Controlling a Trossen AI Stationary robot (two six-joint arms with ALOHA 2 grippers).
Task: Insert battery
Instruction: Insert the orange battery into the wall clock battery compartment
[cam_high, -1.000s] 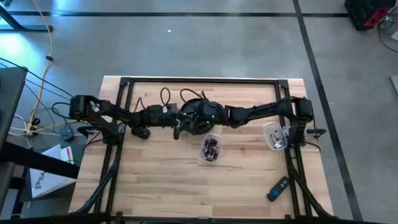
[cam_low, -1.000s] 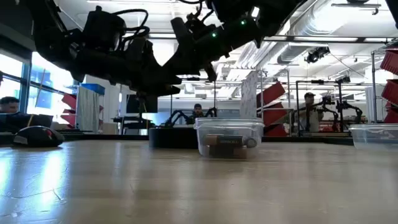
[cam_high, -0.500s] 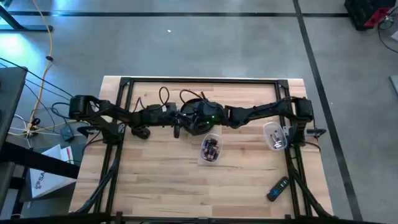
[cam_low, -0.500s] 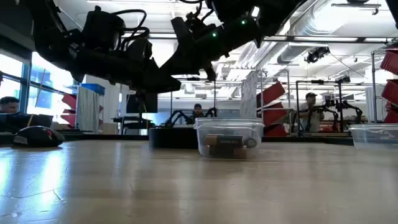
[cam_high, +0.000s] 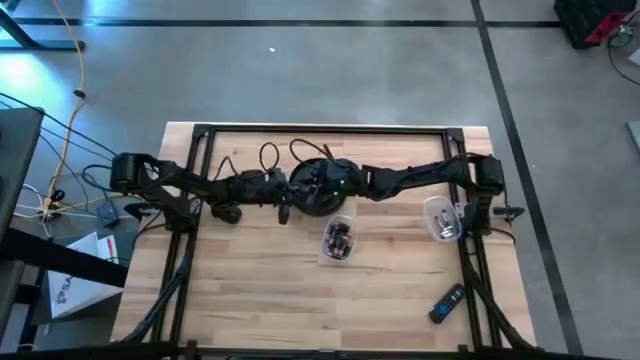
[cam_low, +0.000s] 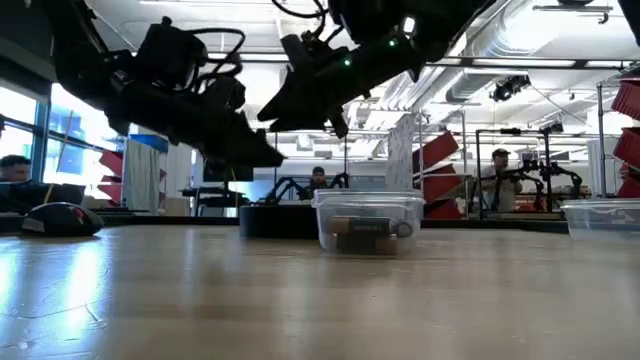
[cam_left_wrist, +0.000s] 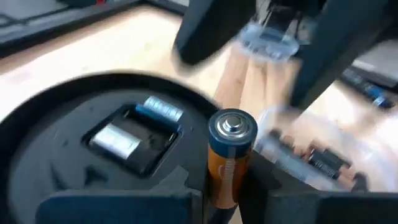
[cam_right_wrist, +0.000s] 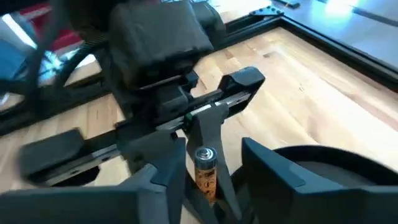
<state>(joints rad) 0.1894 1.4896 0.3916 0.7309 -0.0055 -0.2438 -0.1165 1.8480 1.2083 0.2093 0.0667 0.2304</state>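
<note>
Your round black device (cam_left_wrist: 74, 162) sits on the table, its open battery slot (cam_left_wrist: 127, 134) just beside the battery (cam_left_wrist: 229, 155). Your left gripper (cam_left_wrist: 227, 199) has that battery clamped upright.

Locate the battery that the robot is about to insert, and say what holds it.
The battery stands upright, clamped in the left gripper, mid-table at the far side, beside the round black device with its open battery slot.

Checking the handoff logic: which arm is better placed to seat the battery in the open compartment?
Left. The left gripper is shut on the battery, right beside the round black device with its open compartment. That device sits on the table.
</note>
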